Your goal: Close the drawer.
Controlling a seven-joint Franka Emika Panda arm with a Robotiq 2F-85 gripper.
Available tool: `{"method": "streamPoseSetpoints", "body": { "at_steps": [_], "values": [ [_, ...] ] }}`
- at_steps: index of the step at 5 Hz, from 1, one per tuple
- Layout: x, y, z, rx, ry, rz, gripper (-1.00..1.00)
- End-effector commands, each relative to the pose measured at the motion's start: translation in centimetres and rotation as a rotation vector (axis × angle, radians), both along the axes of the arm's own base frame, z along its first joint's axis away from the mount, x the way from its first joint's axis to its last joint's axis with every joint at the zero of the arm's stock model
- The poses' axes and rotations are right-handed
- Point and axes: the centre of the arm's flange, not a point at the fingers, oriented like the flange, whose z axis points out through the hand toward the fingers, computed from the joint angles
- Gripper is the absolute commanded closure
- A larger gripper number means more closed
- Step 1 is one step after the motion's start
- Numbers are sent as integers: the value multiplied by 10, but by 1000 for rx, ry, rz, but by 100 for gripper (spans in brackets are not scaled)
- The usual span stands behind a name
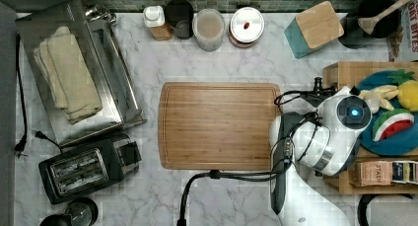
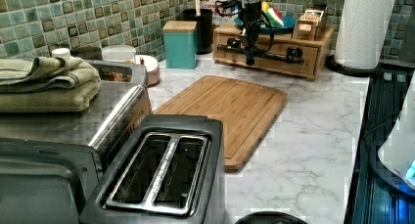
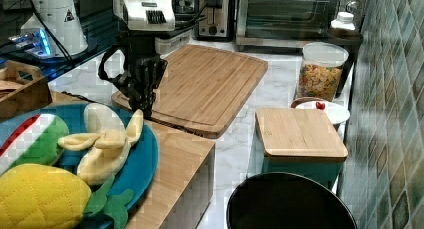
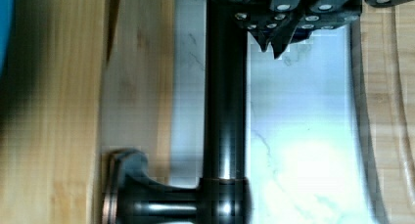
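White marble countertop (image 2: pixel 303 136) with a green tiled wall behind carries everything. One brown grooved cutting board (image 2: pixel 230 106) lies mid-counter, the landmark. Beyond the board stands one light-wood cabinet (image 2: pixel 274 50), its wide shallow light-wood drawer (image 2: pixel 266 55) at the front, looking nearly pushed in. One long black metal bar handle (image 4: pixel 225 101) on posts faces the board. One black gripper (image 2: pixel 250 57) hangs at that handle, likely placed to press the drawer home; whether its fingers are clenched or released, I cannot tell.
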Motion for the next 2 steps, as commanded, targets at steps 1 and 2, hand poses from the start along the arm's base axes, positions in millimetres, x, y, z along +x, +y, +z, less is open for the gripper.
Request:
{"method": "streamPoseSetpoints", "body": {
  "at_steps": [1,2],
  "values": [
    [-27,-142,83,-145,-187,-72,100],
    [-27,-142,82,-145,-187,-72,100]
  ]
}}
